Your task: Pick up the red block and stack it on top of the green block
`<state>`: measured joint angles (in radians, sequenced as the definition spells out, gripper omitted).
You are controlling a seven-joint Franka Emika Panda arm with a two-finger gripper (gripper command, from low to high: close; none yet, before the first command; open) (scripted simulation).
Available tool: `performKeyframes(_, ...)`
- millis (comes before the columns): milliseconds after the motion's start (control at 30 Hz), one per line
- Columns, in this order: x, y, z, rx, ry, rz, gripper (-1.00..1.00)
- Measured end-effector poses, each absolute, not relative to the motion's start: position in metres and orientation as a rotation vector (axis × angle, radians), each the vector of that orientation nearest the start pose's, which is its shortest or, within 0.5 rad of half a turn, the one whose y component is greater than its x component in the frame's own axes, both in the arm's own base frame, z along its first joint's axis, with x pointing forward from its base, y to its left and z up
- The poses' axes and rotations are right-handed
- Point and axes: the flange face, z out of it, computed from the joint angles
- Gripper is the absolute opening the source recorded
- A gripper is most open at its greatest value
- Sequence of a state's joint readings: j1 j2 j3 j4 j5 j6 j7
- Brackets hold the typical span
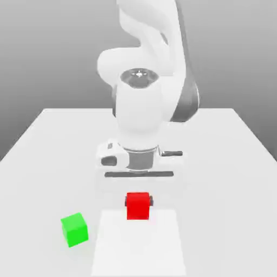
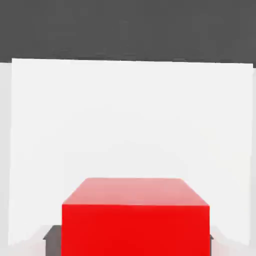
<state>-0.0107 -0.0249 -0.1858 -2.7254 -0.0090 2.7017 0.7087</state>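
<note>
A pale grey surface (image 1: 216, 162) runs back to a straight far edge, with a grey backdrop (image 1: 249, 54) behind it, darker low down and lighter toward the top. The red block (image 1: 138, 206) is near the middle of the exterior view, at the back edge of a bright white patch (image 1: 138, 249) on the surface. The claw (image 1: 139, 201) is clamped on the red block: a dark fingertip shows at each side of it, against its side faces. In the hand view, too, the block sits between the dark tips, its top and one side face in sight. Whether it touches the surface or is just above it, I cannot tell.

Over the block is the white hand (image 1: 140, 159), lying level and crosswise, its fingers pointing down. The arm (image 1: 142, 103) stands behind and above, its last part coming straight down into the hand, its upper links bent and rising out of the top of the exterior view, with a dark grey joint (image 1: 186, 103) toward the exterior view's right.

The green block (image 1: 75, 230) rests on the surface toward the exterior view's left, nearer the camera than the red one, turned at an angle, and apart from both the claw and the white patch.
</note>
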Motion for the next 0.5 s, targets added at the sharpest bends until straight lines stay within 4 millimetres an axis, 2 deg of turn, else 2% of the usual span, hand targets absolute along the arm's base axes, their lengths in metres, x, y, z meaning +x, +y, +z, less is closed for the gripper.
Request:
performKeyframes(133, 0.381, -0.151, 0.243, -2.761, 1.497, 0.0, -1.0)
performKeyframes(167, 0.38, -0.158, 0.241, -2.755, 1.508, -0.001, -1.0)
performKeyframes(367, 0.383, -0.156, 0.194, -2.767, 1.483, -0.002, -1.0)
performKeyframes(400, 0.382, -0.156, 0.186, -2.767, 1.485, -0.001, 1.0)
performKeyframes(500, 0.382, -0.156, 0.186, -2.767, 1.485, -0.001, 1.0)
